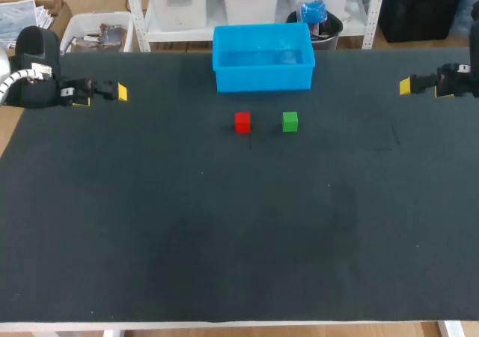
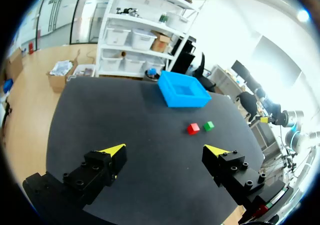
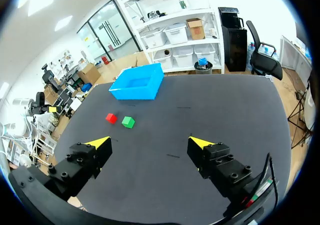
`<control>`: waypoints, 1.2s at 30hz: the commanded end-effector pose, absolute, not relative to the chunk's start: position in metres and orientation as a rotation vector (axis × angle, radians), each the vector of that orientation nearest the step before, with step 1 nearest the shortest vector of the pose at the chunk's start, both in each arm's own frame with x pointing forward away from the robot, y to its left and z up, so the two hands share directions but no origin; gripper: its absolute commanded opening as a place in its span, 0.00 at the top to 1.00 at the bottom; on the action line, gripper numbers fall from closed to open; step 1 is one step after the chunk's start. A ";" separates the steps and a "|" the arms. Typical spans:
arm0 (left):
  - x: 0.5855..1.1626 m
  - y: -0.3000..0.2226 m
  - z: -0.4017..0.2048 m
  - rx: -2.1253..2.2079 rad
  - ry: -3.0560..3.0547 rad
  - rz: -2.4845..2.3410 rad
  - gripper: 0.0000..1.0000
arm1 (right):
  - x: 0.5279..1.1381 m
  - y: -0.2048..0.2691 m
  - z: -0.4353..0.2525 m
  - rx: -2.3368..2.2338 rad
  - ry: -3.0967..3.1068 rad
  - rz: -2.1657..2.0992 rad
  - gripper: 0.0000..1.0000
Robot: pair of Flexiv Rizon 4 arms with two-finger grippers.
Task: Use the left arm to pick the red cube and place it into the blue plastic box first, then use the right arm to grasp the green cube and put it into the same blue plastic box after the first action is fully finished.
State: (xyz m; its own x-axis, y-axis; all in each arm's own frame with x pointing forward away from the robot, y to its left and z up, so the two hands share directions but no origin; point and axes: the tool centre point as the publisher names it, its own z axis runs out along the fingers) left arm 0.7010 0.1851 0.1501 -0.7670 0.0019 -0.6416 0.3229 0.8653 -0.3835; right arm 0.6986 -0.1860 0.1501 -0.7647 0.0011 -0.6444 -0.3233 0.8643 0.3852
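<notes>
A dark, matte counter (image 1: 224, 240) carries everything. At its far edge sits the blue plastic box (image 1: 263, 79), rectangular, open-topped, with glossy walls. In front of it the 2 small blocks, the red cube (image 1: 242, 122) and the green cube (image 1: 290, 121), stand side by side, not touching. The left claw (image 2: 167, 149) and the right claw (image 3: 152, 142) hang wide open at opposite sides, holding nothing.

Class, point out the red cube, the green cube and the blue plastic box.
red cube (image 1: 242, 122), head view, top face
green cube (image 1: 290, 121), head view, top face
blue plastic box (image 1: 262, 79), head view, front wall
</notes>
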 end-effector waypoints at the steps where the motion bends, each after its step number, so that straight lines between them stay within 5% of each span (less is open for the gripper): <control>1: 0.701 0.185 0.150 0.233 2.376 -0.637 0.00 | 0.699 -0.185 0.150 -0.232 2.372 0.637 0.00; 23: 0.734 0.109 0.144 0.167 2.546 -0.347 0.00 | 0.699 -0.185 0.150 -0.232 2.372 0.637 0.00; 36: 0.734 0.109 0.144 0.167 2.546 -0.347 0.00 | 0.699 -0.185 0.150 -0.232 2.372 0.637 0.00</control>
State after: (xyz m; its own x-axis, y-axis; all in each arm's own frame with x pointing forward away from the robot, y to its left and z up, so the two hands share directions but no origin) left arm 0.7334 0.1113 0.1428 -0.8336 0.0450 -0.5505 0.2284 0.9356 -0.2693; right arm 0.6986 -0.1860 0.1501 -0.7647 0.0011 -0.6444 -0.3233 0.8644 0.3851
